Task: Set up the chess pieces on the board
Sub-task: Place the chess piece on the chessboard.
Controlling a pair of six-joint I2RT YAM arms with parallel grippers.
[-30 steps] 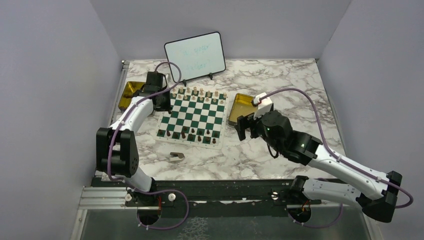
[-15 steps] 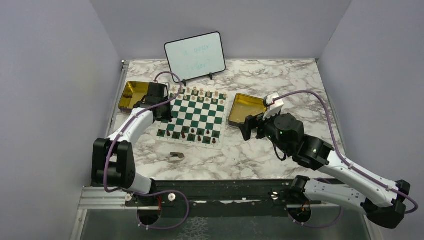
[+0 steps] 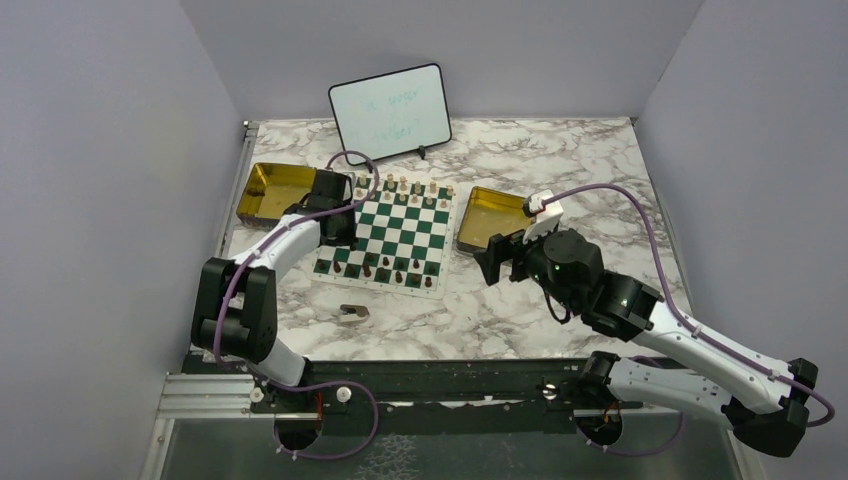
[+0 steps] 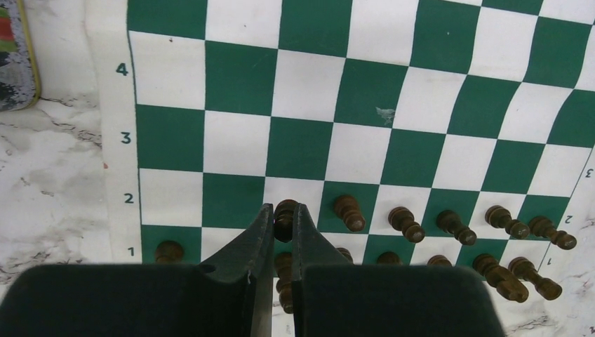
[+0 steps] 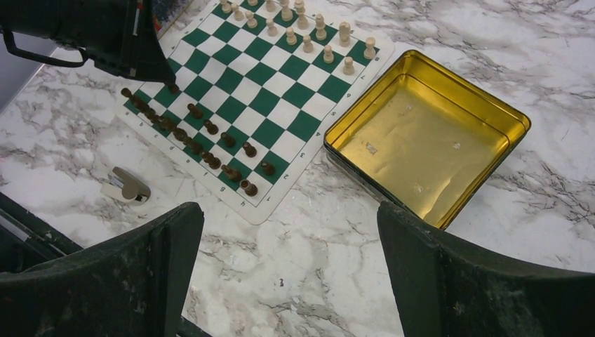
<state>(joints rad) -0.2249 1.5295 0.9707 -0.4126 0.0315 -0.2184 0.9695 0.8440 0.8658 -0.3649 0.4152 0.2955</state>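
Observation:
The green and white chessboard lies mid-table. Light tan pieces line its far rows, dark brown pieces its near rows. My left gripper is shut on a dark brown pawn over the second row near the board's left edge; in the top view it hangs over the board's near left corner. Other dark pawns stand in the same row to its right. My right gripper is open and empty, right of the board over bare marble.
A gold tin sits right of the board, also in the right wrist view; another gold tin sits at the left. A whiteboard stands at the back. A brownish-grey scrap lies near the front.
My left gripper has moved from the left tin side toward the near left corner of the board, holding the pawn. My right gripper drew back slightly to the right, then held.

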